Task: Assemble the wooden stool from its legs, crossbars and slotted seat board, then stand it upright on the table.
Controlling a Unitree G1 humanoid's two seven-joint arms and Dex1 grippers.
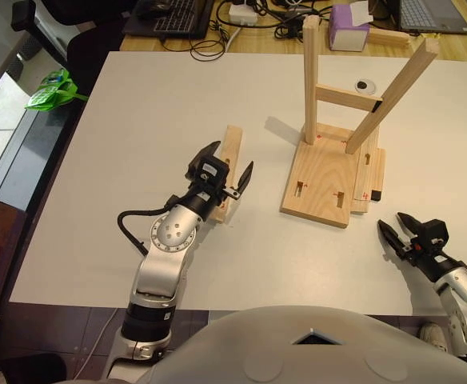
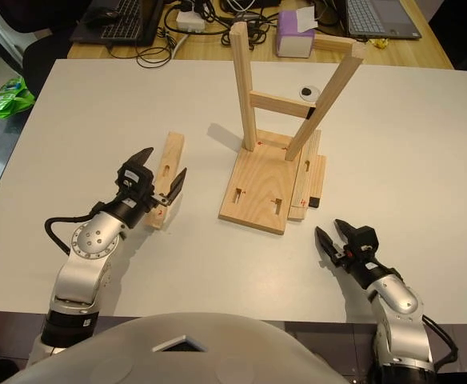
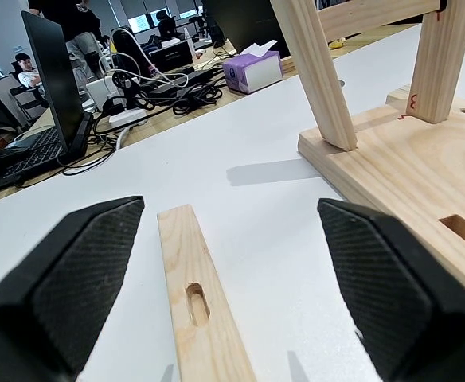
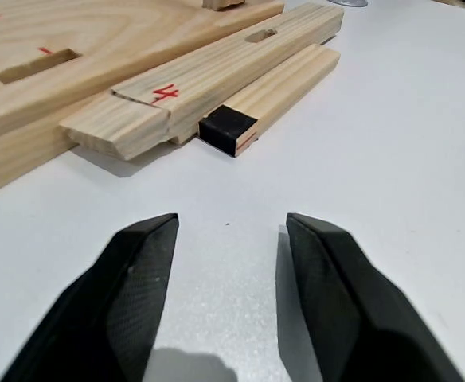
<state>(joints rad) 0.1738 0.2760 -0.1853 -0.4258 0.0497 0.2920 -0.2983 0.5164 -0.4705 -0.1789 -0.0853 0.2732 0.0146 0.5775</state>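
**Inspector:** Where is the stool?

**Recorder:** It is partly built. The slotted seat board point(image 1: 317, 172) lies flat on the table point(image 1: 137, 120), in its right half, about midway between the far and near edges. One leg point(image 1: 310, 80) stands upright from the board's far side. A second leg point(image 1: 393, 92) rises tilted, leaning toward the far right corner. A crossbar point(image 1: 345, 96) spans the two. Two slots on the board's near side are open.

**Inspector:** Any loose parts?

**Recorder:** There are four, one of them beyond the table's far edge. A slotted leg point(image 3: 197, 310) lies flat left of the board, well apart from it. Against the board's right edge lies a slotted piece with a red mark point(image 4: 209, 79), and just beside that is a piece with a black end point(image 4: 280, 83).

**Inspector:** And the claws?

**Recorder:** The left claw point(image 2: 165, 162) is spread wide over the loose leg, one finger on either side and neither touching it. The right claw point(image 2: 328, 227) is parted and holds nothing. It sits close to the near edge, toward the near right corner, short of the black-ended piece.

**Inspector:** What else is there?

**Recorder:** A purple tissue box point(image 1: 348, 28) sits beyond the far edge, and a small round disc point(image 1: 365, 84) lies behind the legs.
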